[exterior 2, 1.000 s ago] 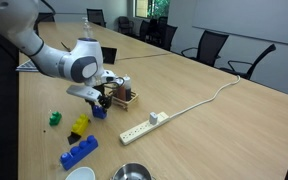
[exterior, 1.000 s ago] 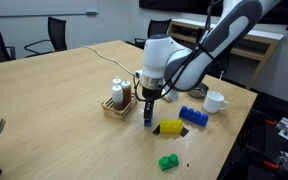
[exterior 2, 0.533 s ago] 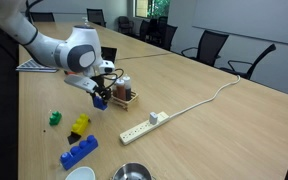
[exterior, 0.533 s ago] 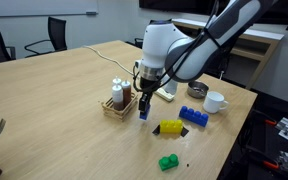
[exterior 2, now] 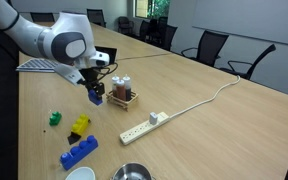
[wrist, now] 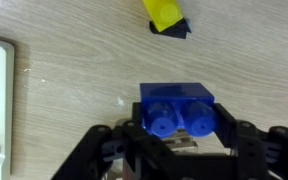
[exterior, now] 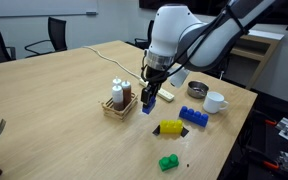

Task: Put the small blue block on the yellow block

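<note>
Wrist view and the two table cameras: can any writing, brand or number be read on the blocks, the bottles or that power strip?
No text can be read anywhere.
On the small blue block: nothing legible.
On the bottles in the caddy: any label is too small and blurred.
On the power strip: no marking legible.

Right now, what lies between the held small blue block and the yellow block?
Bare table separates small blue block from yellow block in the wrist view.

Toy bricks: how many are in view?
4: small blue block in the gripper, yellow block on the table, dark blue brick beside it, green brick near the table edge.
</note>
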